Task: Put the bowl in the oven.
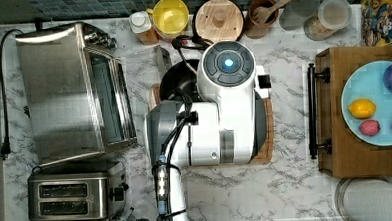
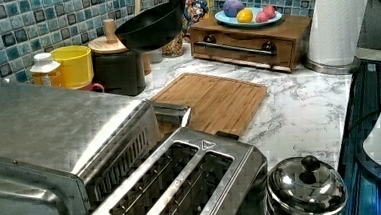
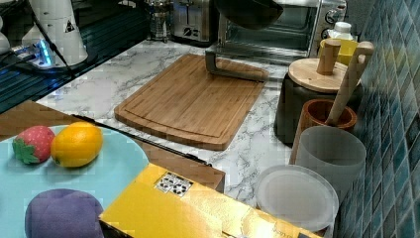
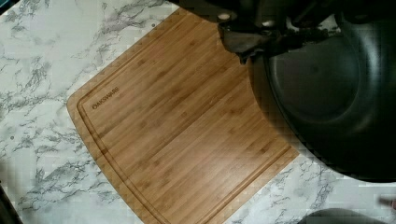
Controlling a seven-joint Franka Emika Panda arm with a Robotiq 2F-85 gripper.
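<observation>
Above the wooden cutting board (image 4: 182, 135), the gripper (image 4: 254, 39) has its fingers closed on the rim of the black bowl (image 4: 327, 93), which hangs in the air, tilted, clear of the board. The oven (image 1: 73, 93) stands just beside the board, on the top view's left, its door (image 3: 237, 67) lowered open toward the board. Behind the board, against the tiled wall, stand a yellow cup (image 2: 73, 64) and a dark pot (image 2: 118, 67) with a wooden lid. A two-slot toaster (image 1: 75, 193) sits next to the oven.
</observation>
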